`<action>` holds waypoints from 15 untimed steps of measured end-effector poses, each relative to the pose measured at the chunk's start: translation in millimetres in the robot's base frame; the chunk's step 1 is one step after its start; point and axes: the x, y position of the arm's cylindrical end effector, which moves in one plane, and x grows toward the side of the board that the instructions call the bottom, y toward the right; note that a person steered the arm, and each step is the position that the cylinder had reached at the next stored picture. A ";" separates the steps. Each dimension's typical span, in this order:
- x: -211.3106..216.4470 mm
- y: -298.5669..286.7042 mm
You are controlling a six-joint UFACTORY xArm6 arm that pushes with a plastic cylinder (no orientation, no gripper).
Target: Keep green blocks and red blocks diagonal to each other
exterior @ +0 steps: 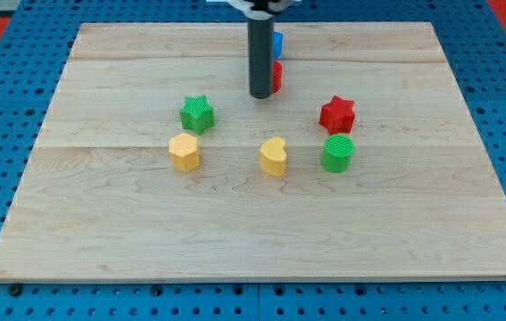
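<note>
Yellow heart (273, 157) and yellow hexagon (184, 151) lie lowest on the desk (101, 232). Green cylinder (337, 153) sits directly below the red star (337, 114); green star (197, 114) is centre-left. My tip (261, 94), no gripper, touches a half-hidden red block (277, 78) at upper centre, blue block (277, 42) behind. I'd nudge the cylinder sideways with slow, centred pushes.

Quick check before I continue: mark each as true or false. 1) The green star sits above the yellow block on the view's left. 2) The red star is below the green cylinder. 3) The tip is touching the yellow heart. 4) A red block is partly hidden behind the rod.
1) True: the green star sits just above the yellow block.
2) False: the red star is above the green cylinder.
3) False: my tip is well above the yellow heart, apart from it.
4) True: a red block shows at the rod's right edge, below a blue block.
</note>
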 end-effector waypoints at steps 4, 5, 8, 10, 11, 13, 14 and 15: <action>-20.5 64.0; -6.1 73.4; 74.5 45.6; 42.6 116.2; 43.8 103.6; 94.5 145.8; 135.6 108.9; 121.7 74.4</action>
